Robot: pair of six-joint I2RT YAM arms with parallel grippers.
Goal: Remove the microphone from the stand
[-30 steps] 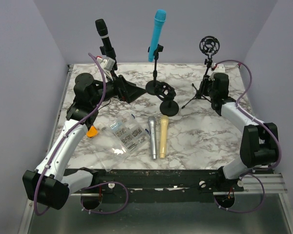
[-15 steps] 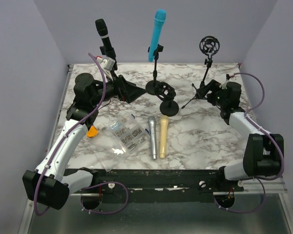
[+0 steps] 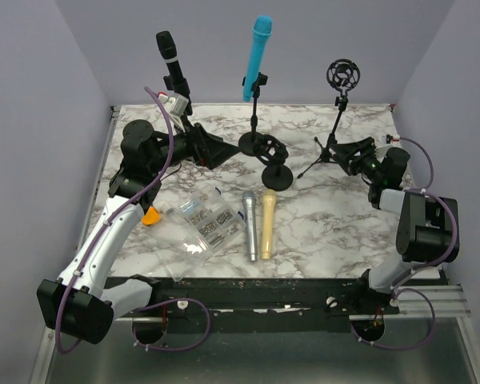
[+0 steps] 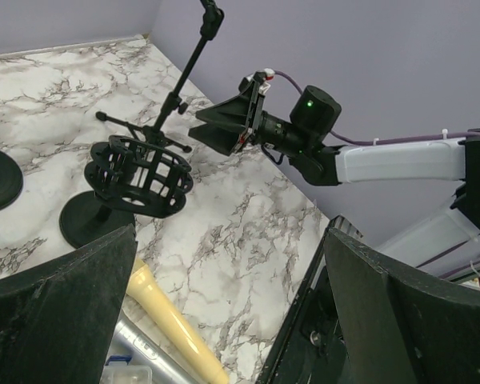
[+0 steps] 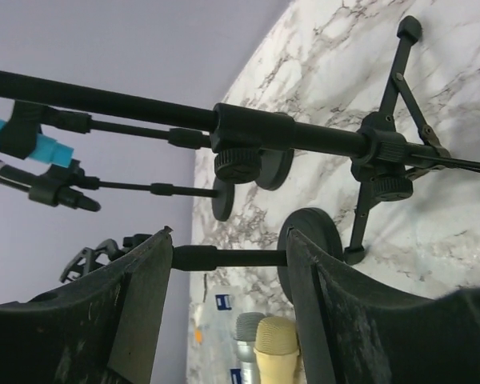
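Observation:
A blue microphone (image 3: 258, 56) stands clipped in the middle stand at the back. A black microphone (image 3: 170, 60) sits in the back left stand. My left gripper (image 3: 222, 151) is open and empty, high up near that stand; in its own view (image 4: 232, 236) nothing lies between the fingers. My right gripper (image 3: 346, 154) is open and empty beside the tripod stand (image 3: 336, 136), which carries an empty shock mount (image 3: 342, 76). In the right wrist view (image 5: 229, 236) the blue microphone (image 5: 40, 140) and the black microphone (image 5: 32, 188) show far off at the left.
A short stand with an empty shock mount (image 3: 274, 160) is mid-table. A silver microphone (image 3: 249, 224) and a yellow microphone (image 3: 268, 222) lie side by side in front of it. A clear bag of labelled parts (image 3: 204, 224) and an orange piece (image 3: 150, 216) lie front left.
My right arm has shifted a little, and its gripper has turned to face left beside the tripod. The left arm and all microphones have not moved.

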